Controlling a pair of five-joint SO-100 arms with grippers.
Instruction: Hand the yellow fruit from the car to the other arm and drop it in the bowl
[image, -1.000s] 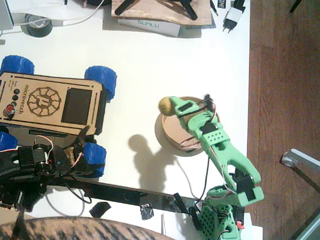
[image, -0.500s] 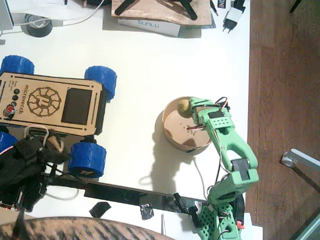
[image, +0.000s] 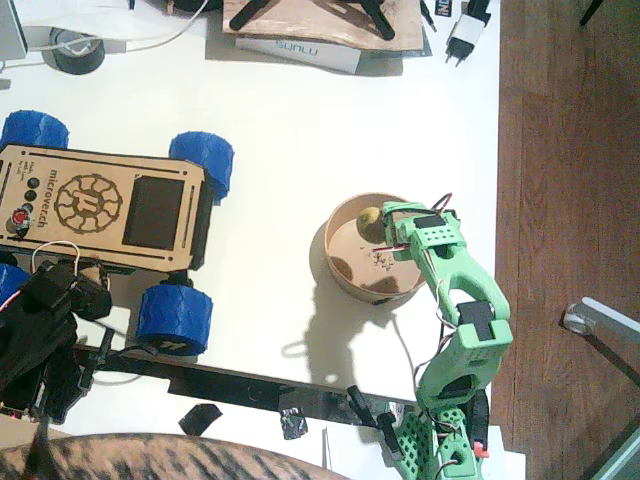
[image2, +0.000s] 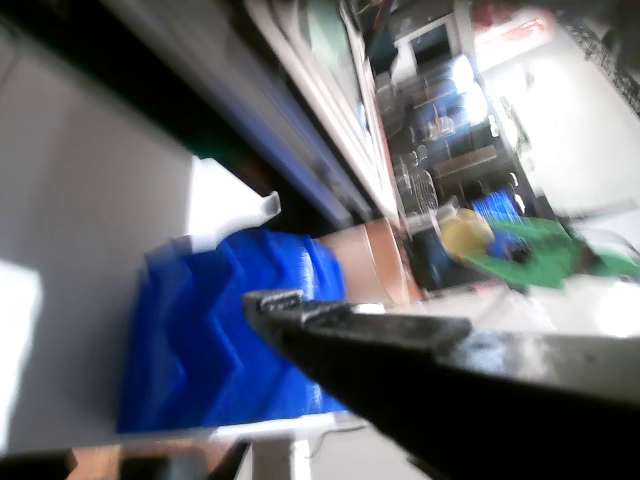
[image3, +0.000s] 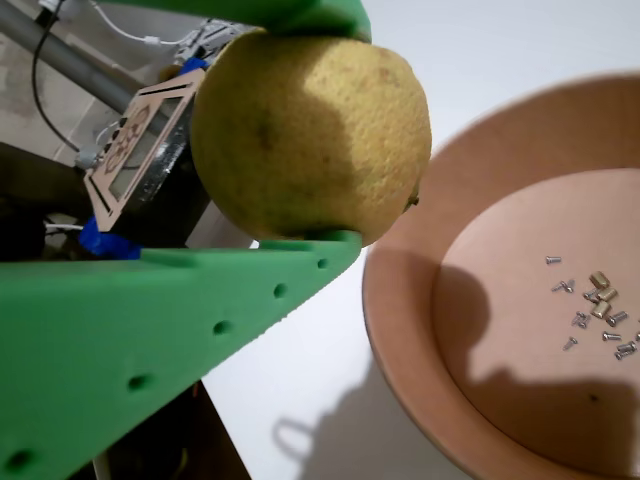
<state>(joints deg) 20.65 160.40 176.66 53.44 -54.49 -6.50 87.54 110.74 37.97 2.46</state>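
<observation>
While the white table fills most of the fixed view, the car is the biggest thing on it, lying at about nine o'clock with its light-wood top up and its blue ribbed wheels at the corners. At seven o'clock the black left arm sits folded low beside the car's near wheel. Its left gripper shows in a wrist view only as a dark blurred finger across a blue wheel, and I cannot tell whether the jaws are parted or closed; nothing can be seen between them.

From five o'clock the green right arm rises and reaches toward the centre, ending over the bowl, which stands just right of the table's middle. The bowl is tan and round, and in a wrist view a scatter of tiny screws and brass bits lies on its floor.

Smallest is the yellow fruit, at the bowl's twelve-o'clock rim in the fixed view. The right gripper is closed snugly on it: in a wrist view the fruit is pinched between two green fingers, held over the bowl just inside its edge, clear of the bowl's floor.
</observation>
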